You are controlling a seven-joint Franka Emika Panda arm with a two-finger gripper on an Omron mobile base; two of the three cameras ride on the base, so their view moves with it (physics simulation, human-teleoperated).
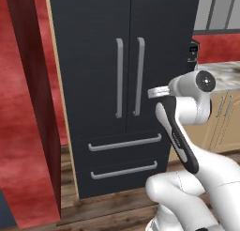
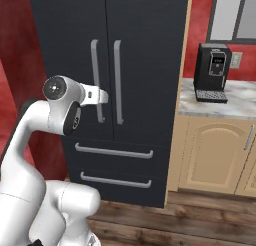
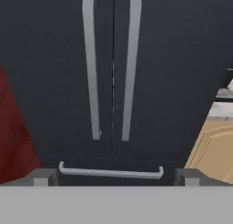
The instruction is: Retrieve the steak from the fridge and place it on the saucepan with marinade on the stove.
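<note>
The tall charcoal fridge (image 1: 117, 84) (image 2: 135, 65) stands straight ahead with both upper doors and both lower drawers closed. Its two grey bar handles (image 3: 93, 68) run side by side down the middle. My gripper (image 3: 116, 176) is open and faces the doors a short way off, level with the handles' middle part, with nothing between its fingertips (image 3: 43, 175). In the left base view my hand (image 1: 158, 91) sits just right of the right handle. The steak is hidden behind the closed doors. The saucepan, the marinade and the stove are out of view.
Right of the fridge, a black coffee machine (image 2: 212, 72) stands on a marble counter (image 2: 240, 102) over beige cabinets (image 2: 215, 155). A dark red-brown panel (image 1: 33, 94) rises on the fridge's left. Wooden floor (image 2: 175, 225) lies in front.
</note>
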